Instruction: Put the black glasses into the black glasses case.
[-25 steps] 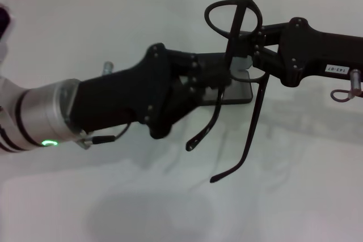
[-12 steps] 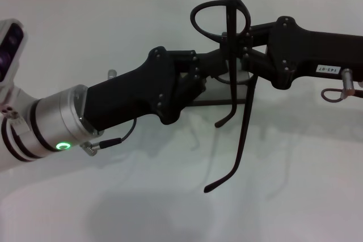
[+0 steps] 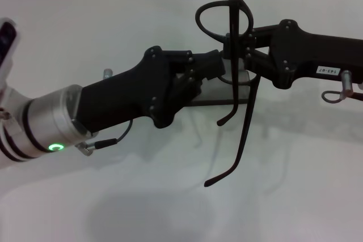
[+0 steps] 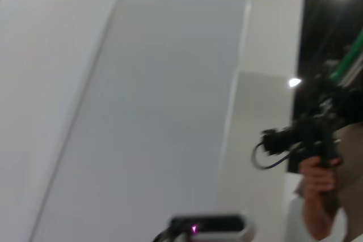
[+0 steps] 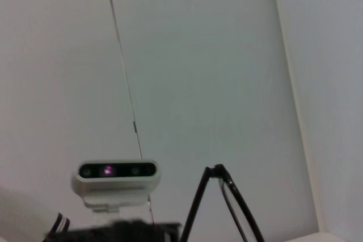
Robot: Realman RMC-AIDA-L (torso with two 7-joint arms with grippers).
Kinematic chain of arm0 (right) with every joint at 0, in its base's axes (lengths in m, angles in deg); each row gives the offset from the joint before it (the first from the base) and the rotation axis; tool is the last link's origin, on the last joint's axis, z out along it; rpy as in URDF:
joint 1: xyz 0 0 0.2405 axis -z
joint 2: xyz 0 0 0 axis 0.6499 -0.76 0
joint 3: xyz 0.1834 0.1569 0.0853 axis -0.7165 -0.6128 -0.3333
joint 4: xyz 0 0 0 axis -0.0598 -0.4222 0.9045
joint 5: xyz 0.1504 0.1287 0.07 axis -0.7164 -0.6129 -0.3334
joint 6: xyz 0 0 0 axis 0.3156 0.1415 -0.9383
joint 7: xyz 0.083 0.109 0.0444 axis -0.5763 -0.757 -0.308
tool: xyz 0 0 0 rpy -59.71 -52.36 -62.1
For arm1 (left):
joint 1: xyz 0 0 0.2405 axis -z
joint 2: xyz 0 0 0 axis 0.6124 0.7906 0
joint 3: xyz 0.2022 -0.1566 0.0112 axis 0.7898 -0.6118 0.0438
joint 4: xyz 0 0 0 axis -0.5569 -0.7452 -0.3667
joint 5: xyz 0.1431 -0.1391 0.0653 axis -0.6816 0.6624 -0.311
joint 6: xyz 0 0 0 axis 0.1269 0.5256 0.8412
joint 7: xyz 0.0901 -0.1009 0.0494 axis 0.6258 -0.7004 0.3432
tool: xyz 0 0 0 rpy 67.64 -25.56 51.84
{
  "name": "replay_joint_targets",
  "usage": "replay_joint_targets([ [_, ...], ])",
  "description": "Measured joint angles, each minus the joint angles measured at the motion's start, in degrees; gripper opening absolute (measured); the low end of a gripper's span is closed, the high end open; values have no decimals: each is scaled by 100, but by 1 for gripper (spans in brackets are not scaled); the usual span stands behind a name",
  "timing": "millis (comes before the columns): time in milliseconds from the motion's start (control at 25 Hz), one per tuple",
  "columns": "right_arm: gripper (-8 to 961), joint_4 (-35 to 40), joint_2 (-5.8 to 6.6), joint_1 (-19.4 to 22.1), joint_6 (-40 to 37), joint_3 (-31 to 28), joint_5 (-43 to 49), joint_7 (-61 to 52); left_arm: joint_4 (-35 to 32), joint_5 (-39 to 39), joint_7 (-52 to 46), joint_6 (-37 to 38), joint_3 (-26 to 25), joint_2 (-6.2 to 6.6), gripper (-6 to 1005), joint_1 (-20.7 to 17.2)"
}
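Black plastic glasses (image 3: 235, 55) sit in the upper middle of the head view, held up off the table with the lens loops on top and both temple arms dangling down toward the lower middle. Right gripper (image 3: 243, 49) comes in from the right edge and its fingers look pinched on the frame at the bridge. Left gripper (image 3: 218, 69) reaches in from the lower left, its tip right up against the frame from the other side; can't tell if its fingers are spread or closed, they're buried in all that black. Black glasses case (image 3: 224, 96) is just behind and under both grippers, mostly hidden, only a dark flat edge showing on the white table (image 3: 170, 208). Right wrist view catches a bit of the frame (image 5: 227, 196) at the bottom, nothing useful otherwise.

Looks like the mid-air stage, probably sorting out the temples before the drop. Next move likely needs those arms folded in, then a lowering over the case
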Motion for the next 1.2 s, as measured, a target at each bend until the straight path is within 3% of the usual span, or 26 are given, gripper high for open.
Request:
replay_joint_targets([
  [200,121,-134,-13,-41,32,-105,-18,80,-201,-81,-183,232,56,7,37,38],
  [640,125,-607,-28,-472,-27,35,-231,197,-31,-149,-341,-394,143,-31,37,220],
  [1200,130,-674,-35,-463,-134,65,-238,214,27,74,-387,-714,125,-28,38,95],
])
